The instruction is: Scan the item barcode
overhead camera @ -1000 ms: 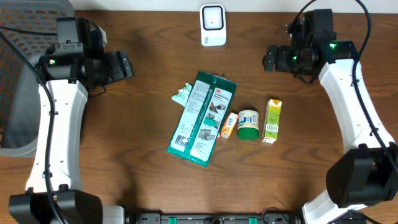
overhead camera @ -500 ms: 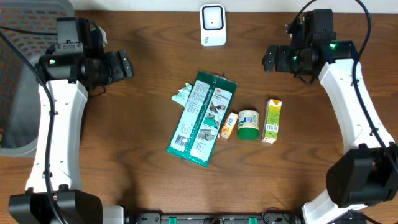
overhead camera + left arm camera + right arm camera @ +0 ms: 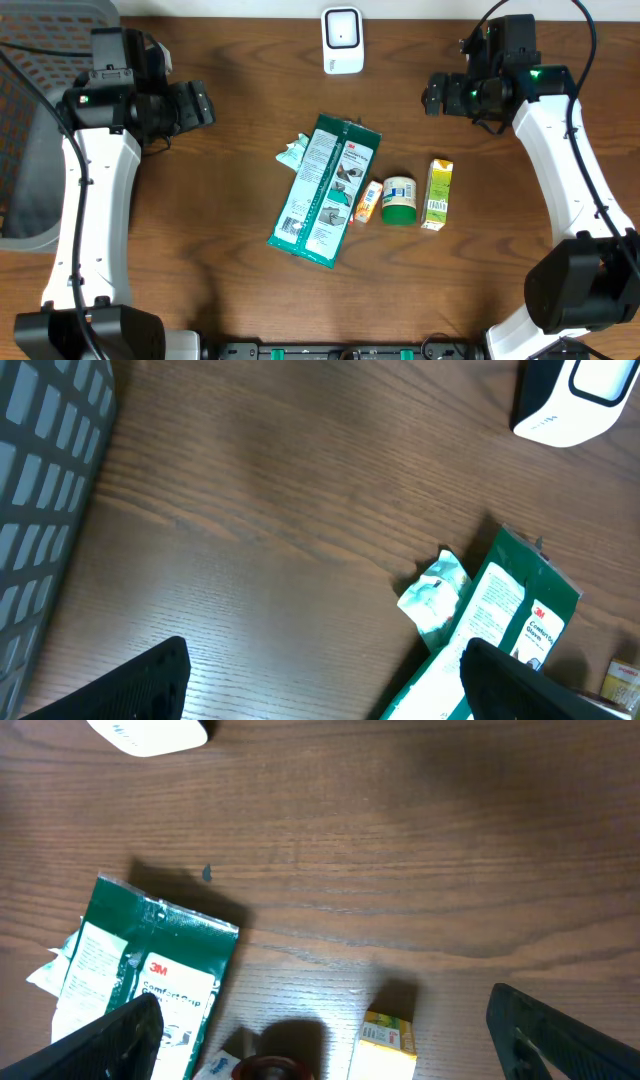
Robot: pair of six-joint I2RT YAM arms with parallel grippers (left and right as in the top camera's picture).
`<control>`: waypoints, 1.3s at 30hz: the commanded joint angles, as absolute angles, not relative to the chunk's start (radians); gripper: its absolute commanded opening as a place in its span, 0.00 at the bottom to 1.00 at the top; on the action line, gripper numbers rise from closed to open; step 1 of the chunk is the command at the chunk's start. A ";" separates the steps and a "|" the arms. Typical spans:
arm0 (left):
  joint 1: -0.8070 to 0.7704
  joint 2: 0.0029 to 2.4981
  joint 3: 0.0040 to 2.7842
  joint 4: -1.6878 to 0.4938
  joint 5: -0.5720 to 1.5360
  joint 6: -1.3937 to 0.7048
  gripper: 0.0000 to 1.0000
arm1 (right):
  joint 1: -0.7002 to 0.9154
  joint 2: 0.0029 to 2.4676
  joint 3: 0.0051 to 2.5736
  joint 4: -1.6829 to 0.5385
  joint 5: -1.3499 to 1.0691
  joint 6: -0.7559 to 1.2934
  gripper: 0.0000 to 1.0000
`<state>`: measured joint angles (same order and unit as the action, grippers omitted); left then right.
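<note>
Overhead, a dark brown wooden table (image 3: 220, 260) carries a small cluster of goods at its middle. A long flat green plastic package with white label panels (image 3: 325, 192) lies slanted, its far end leaning right. A small crumpled pale-green and white wrapper (image 3: 293, 153) touches the package's far left edge. Just right of the package lies a small orange packet (image 3: 369, 201), then a round white tub with a green band (image 3: 399, 199) close against it, then a slim yellow-green carton (image 3: 437, 194) lying flat, a little apart from the tub. A white box-shaped barcode scanner (image 3: 342, 40) sits at the far edge, centre, well apart from the goods. A grey mesh panel (image 3: 25, 170) fills the left edge.

The left gripper (image 3: 200, 103) hangs over bare wood at the far left, well apart from the package, jaws spread wide with nothing between them. The right gripper (image 3: 435, 93) hangs at the far right, likewise spread and empty.

Left wrist view: black fingers (image 3: 140, 680) sit in the lower corners, with the wrapper and the package's far end lying between them.

Right wrist view: black fingers (image 3: 110, 1040) frame the package's far end, the tub and the carton at the lower edge.
</note>
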<state>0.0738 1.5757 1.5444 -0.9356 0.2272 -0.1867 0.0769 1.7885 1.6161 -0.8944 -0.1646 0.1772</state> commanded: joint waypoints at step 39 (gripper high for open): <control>0.075 1.582 1.553 -0.939 0.232 -0.189 0.87 | 0.073 1.773 1.621 -0.947 -0.253 0.186 0.99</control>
<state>0.0738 1.5757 1.5444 -0.9356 0.2276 -0.1867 0.0769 1.7885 1.6161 -0.9367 -0.2047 0.1783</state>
